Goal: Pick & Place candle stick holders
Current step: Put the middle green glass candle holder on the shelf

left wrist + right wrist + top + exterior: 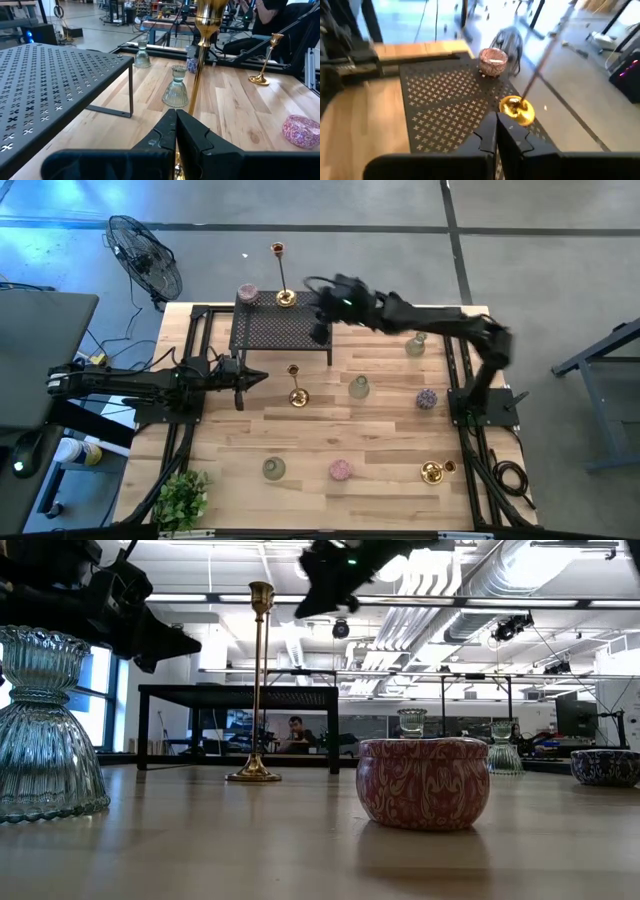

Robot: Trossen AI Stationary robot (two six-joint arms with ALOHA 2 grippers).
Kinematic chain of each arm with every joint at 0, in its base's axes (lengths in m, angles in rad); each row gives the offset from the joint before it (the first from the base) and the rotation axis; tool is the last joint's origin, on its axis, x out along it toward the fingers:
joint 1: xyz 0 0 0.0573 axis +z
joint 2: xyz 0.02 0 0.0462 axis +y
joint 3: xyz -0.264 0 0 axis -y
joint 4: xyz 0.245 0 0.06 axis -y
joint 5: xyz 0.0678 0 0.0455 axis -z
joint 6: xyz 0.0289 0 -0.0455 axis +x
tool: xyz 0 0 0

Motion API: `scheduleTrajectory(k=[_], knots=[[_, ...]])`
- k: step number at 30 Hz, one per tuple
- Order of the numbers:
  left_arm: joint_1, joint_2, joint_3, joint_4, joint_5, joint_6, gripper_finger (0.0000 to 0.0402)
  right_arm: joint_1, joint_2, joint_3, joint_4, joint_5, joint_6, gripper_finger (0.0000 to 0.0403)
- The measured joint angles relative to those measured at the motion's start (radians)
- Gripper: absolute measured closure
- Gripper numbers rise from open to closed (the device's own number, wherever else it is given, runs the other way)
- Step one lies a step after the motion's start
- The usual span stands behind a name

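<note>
On the pale wood table [380, 455] I see a black perforated metal rack [280, 330] holding a tall thin gold candlestick [284, 280] and a round pink holder [247, 293]. My right gripper [318, 332] hangs above the rack, fingers together, empty. My left gripper [258, 379] is closed beside another gold candlestick [297, 388]; ribbed glass holders [359, 387] stand nearby

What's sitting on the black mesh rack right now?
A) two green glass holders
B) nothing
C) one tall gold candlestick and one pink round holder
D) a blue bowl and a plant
C: the high view shows the tall gold candlestick and the pink round holder both standing on the black mesh rack.
</note>
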Motion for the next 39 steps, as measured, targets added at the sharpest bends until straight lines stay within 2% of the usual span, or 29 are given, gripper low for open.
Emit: scheduleTrajectory(k=[4, 7, 12, 17, 23, 32, 39], knots=[[0.000, 0.000, 0.000, 0.000, 0.000, 0.000, 0.0397, 0.056, -0.222, -0.388, 0.278, 0.062, 0.064, 0.0402], [0.000, 0.000, 0.000, 0.000, 0.000, 0.000, 0.0397, 0.132, -0.390, -0.620, 0.385, 0.172, 0.137, 0.0402], [0.000, 0.000, 0.000, 0.000, 0.000, 0.000, 0.0397, 0.314, -0.626, -0.901, 0.414, 0.353, 0.271, 0.0401], [0.000, 0.000, 0.000, 0.000, -0.001, 0.000, 0.0397, 0.485, -0.763, -1.092, 0.434, 0.569, 0.377, 0.0402], [0.000, 0.000, 0.000, 0.000, -0.001, 0.000, 0.0397, 0.574, -0.796, -1.228, 0.503, 0.683, 0.443, 0.0384], [0.000, 0.000, 0.000, 0.000, -0.001, 0.000, 0.0397, 0.574, -0.795, -1.239, 0.520, 0.565, 0.455, 0.0289], [0.000, 0.000, 0.000, 0.000, -0.001, 0.000, 0.0397, 0.574, -0.730, -1.239, 0.520, 0.550, 0.503, 0.0212]])
